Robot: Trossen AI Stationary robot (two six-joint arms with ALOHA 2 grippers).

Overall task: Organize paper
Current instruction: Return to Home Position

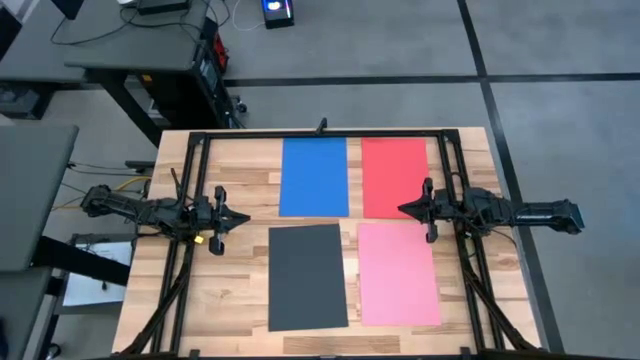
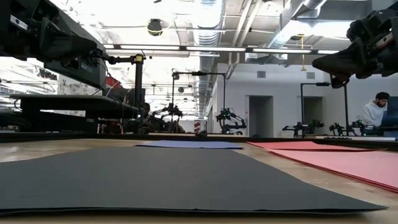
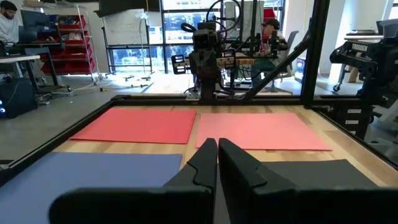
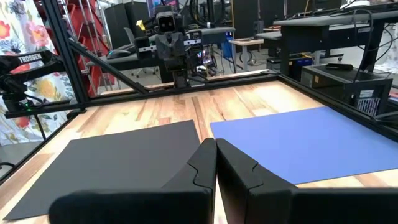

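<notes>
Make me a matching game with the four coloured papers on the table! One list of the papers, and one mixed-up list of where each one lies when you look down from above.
Papers:
1. blue paper
2. red paper
3. dark grey paper
4. pink paper

Places in the high view:
A. lower right
B. upper left
C. upper right
D. lower left

Pairs: 1-B, 2-C, 3-D, 4-A.

The left gripper and the right gripper hang one at each side of the papers and hold nothing.
</notes>
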